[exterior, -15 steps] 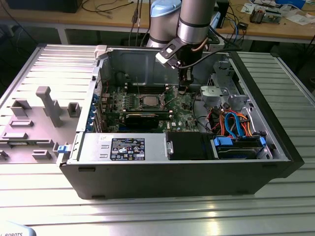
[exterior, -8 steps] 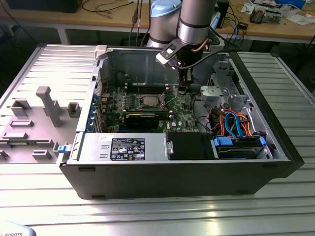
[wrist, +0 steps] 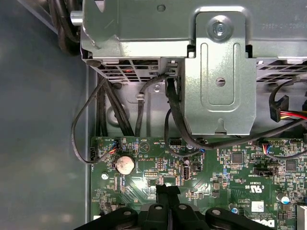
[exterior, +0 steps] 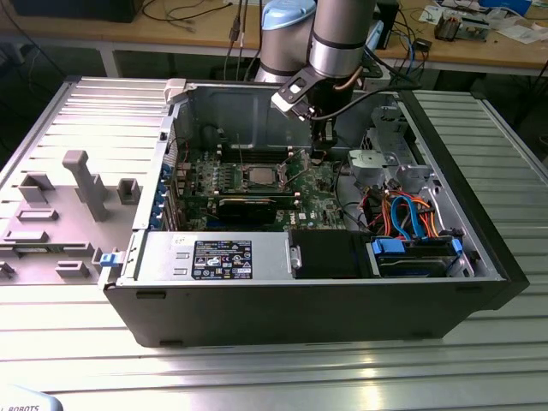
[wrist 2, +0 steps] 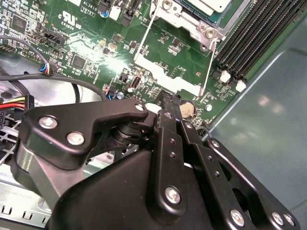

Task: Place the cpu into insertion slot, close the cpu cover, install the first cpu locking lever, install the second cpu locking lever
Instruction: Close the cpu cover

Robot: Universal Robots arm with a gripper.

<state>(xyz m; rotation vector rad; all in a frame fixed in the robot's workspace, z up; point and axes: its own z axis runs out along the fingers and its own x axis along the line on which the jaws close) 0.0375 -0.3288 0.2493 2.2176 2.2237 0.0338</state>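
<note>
One cpu [exterior: 259, 177] lies on the green board [exterior: 321, 187]: light, stiff, fragile, I judge, best taken by its edges. The tool [wrist: 165, 190] hovers nearby, drawn together

Glossy green circuit board [wrist 2: 163, 57] shows bright glare in the second wrist view. The thin square silver cpu cover [wrist 2: 184, 24] is bare, bright metal. The small square cpu [exterior: 259, 175] has a dull silver-grey metal top. The black gripper [wrist 2: 165, 98] looks matt, with shiny steel screws. A folded drive bracket [wrist: 220, 96] is smooth, pale sheet metal. The ribbed grey table [exterior: 505, 154] has a soft metallic sheen.
</note>
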